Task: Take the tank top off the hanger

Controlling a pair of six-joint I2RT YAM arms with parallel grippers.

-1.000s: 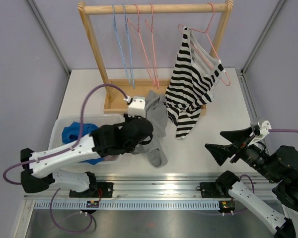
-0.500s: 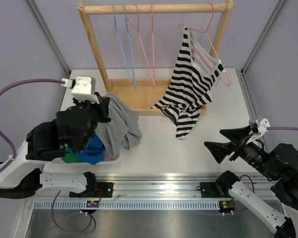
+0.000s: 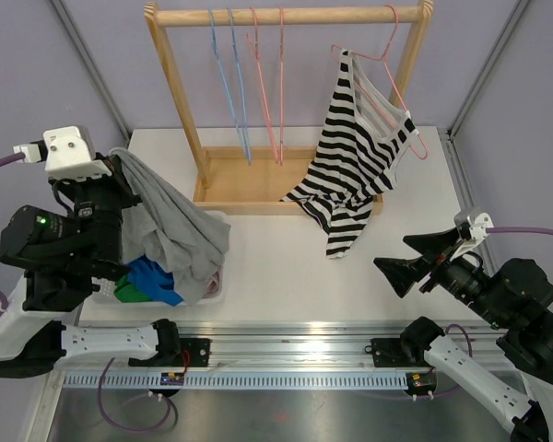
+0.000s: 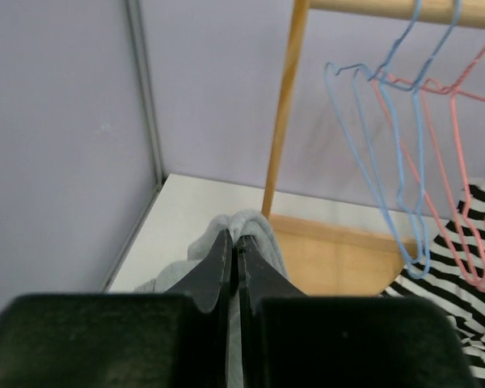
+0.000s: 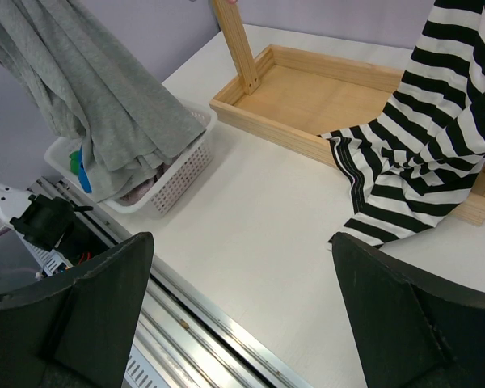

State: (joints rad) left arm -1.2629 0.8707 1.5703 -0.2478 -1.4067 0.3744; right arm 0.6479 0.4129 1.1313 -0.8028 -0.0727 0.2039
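Your left arm (image 3: pixel 64 249) stood raised over the left side of the white surface (image 3: pixel 286 267); its jaws were pressed together on a fold of a plain grey knit garment (image 3: pixel 175 230), which the left wrist view showed pinched between the two black fingers (image 4: pixel 218 259); the grey cloth hung down from that grip and draped into the white plastic mesh basket (image 5: pixel 178 174) at the near left, on top of blue and green clothes (image 3: pixel 152 281) already lying in it; your right arm (image 3: pixel 507 295) was held well above the surface at the near right, well apart from the rack, and its jaws stood wide apart with nothing between them, pointing across the surface toward the basket and the rack's base; the black-and-white striped tank top (image 3: pixel 359 157) was still on its pink wire hanger (image 3: pixel 422 152), which hooked over the right end of the light wooden rack's top rail (image 3: pixel 286 16), close to the right post; the top hung askew, with its lower part spilling over the front right edge of the shallow wooden base tray (image 3: pixel 249 180) and its hem resting on the surface just in front; neither set of jaws touched it; two bare blue wire hangers (image 3: pixel 226 83) and two bare pink ones (image 3: pixel 267 83) hung further left on the same rail.
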